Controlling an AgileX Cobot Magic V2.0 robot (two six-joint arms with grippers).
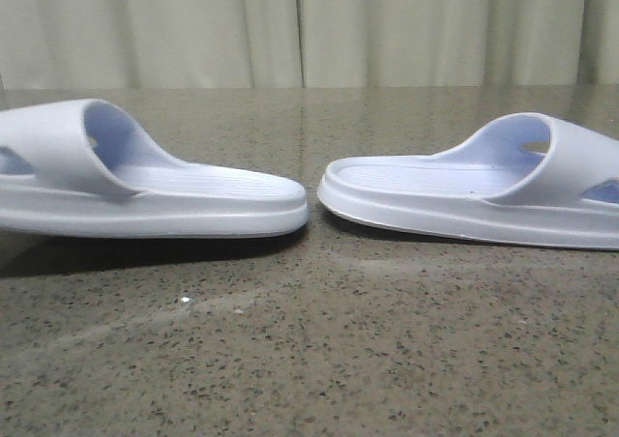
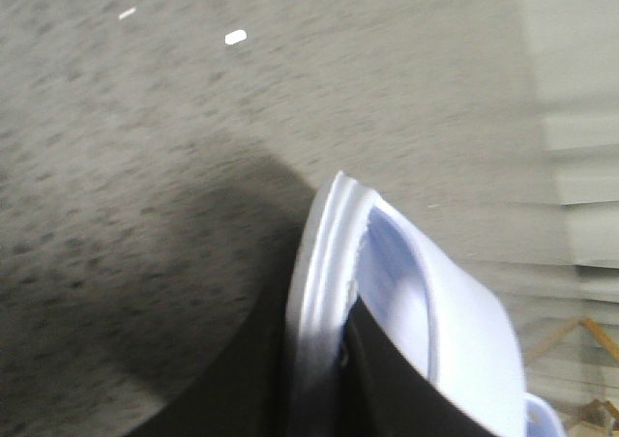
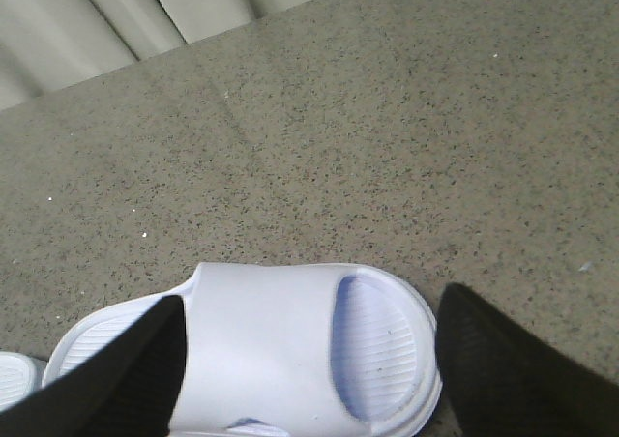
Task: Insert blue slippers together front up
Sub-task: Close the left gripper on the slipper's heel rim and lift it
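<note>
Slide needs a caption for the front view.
Two pale blue moulded foam slippers heel to heel on speckled stone table.

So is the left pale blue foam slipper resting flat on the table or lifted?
Lifted: the left pale blue foam slipper hovers above its shadow; left end effector clamps it.

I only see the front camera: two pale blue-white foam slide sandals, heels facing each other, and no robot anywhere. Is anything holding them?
Observer: Yes. The left wrist camera shows the left gripper shut on the sole of the left slipper, the pale blue-white foam one, with one dark finger on its footbed.
Operator: And the other one?
Observer: The right wrist camera shows the right gripper open, with its dark fingers straddling the right slipper at the strap.
</note>
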